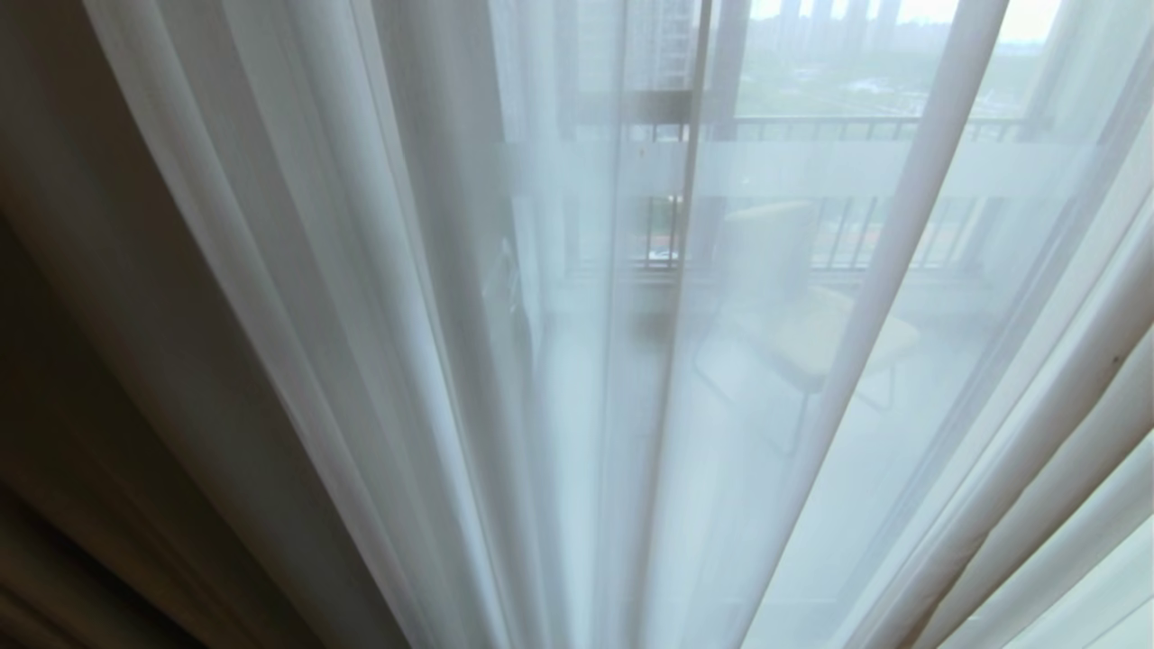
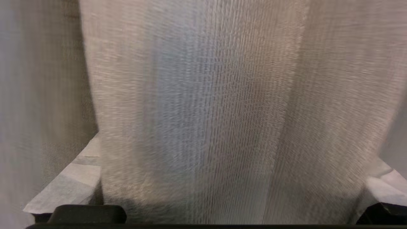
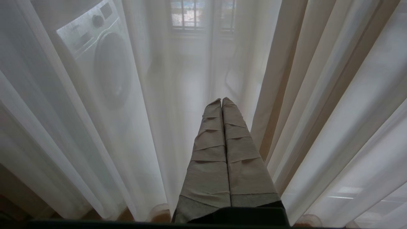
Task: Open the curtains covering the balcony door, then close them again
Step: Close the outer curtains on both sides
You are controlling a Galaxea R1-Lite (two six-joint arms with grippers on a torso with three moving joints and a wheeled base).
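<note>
Sheer white pleated curtain layer [image 1: 577,361]: drawn across the glass, balcony chair and railing visible through it.
Opaque beige-grey woven curtain layer [image 2: 222,111]: gathered at far left, pressed between the spread, open left gripper [image 2: 222,213].
Right gripper [image 3: 221,103]: closed, empty, idle near the sheer.
Progress, judged: sheer unopened; closing remains.

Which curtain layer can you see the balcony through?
The sheer white layer; the chair and railing show through it. The beige woven layer, at left, is opaque.
</note>
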